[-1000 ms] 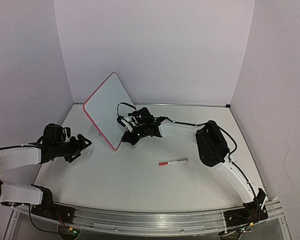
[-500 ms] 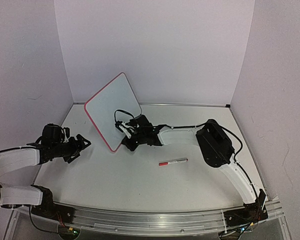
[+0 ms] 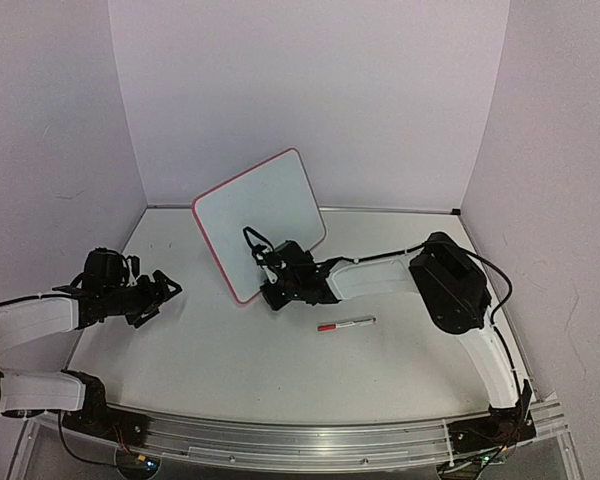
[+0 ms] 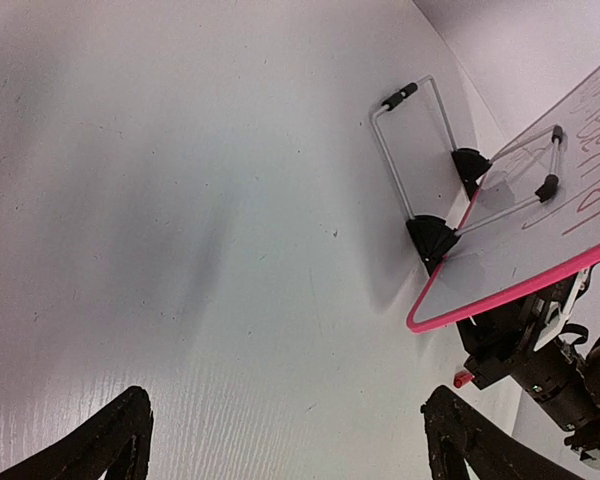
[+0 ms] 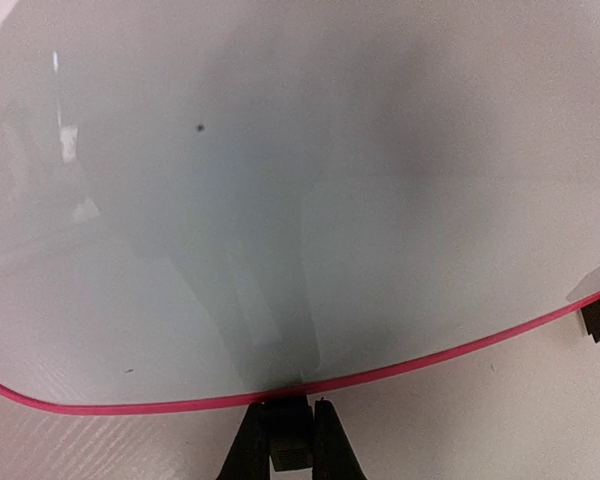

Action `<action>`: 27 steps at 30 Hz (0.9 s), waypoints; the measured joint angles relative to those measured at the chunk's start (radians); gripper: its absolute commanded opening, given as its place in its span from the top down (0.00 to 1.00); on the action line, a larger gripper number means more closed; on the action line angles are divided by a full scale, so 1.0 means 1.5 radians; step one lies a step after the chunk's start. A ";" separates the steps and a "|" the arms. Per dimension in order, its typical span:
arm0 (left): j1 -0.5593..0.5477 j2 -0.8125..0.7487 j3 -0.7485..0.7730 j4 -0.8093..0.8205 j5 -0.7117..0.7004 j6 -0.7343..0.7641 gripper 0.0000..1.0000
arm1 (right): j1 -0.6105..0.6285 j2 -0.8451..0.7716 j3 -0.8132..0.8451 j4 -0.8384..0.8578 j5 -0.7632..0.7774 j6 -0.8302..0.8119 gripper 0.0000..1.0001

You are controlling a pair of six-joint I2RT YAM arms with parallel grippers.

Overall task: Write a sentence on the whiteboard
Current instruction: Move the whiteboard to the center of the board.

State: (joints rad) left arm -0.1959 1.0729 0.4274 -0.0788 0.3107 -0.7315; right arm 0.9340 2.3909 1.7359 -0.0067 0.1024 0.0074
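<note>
The whiteboard (image 3: 262, 218) with its red-pink rim is tilted up at the table's back, one lower corner near the table. My right gripper (image 3: 271, 291) is shut on a small black foot at the board's lower rim. In the right wrist view the fingers (image 5: 291, 405) clamp that foot under the pink rim of the whiteboard (image 5: 280, 200). Part of the sentence (image 4: 590, 175) shows as reddish strokes at the right edge of the left wrist view, too cut off to read. My left gripper (image 3: 166, 291) is open and empty, to the left of the board (image 4: 520, 255).
A marker (image 3: 346, 324) with a red end lies on the table to the right of the right gripper. A wire stand (image 4: 412, 150) with black feet sticks out from the board. Walls close in the table at the back and both sides.
The right gripper has swung the whiteboard to the right and turned its face more toward the top camera. The left arm has hardly moved.
</note>
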 measured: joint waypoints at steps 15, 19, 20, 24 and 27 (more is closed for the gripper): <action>0.000 -0.002 0.000 -0.001 0.001 0.011 0.06 | 0.030 -0.074 -0.122 -0.018 0.166 0.175 1.00; 0.000 -0.008 0.000 -0.002 0.001 0.016 0.05 | 0.050 -0.074 -0.123 -0.035 0.206 0.222 1.00; 0.000 -0.010 0.001 -0.006 0.001 0.017 0.05 | 0.059 -0.074 -0.122 -0.046 0.223 0.243 1.00; 0.000 -0.015 0.002 -0.020 0.001 0.017 0.05 | 0.084 -0.074 -0.113 -0.088 0.255 0.302 1.00; 0.000 -0.019 0.002 -0.025 0.001 0.017 0.05 | 0.098 -0.074 -0.100 -0.122 0.260 0.338 1.00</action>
State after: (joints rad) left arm -0.1959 1.0447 0.4297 -0.1158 0.3122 -0.7063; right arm 1.0817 2.2795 1.5856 -0.1898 0.4927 0.5144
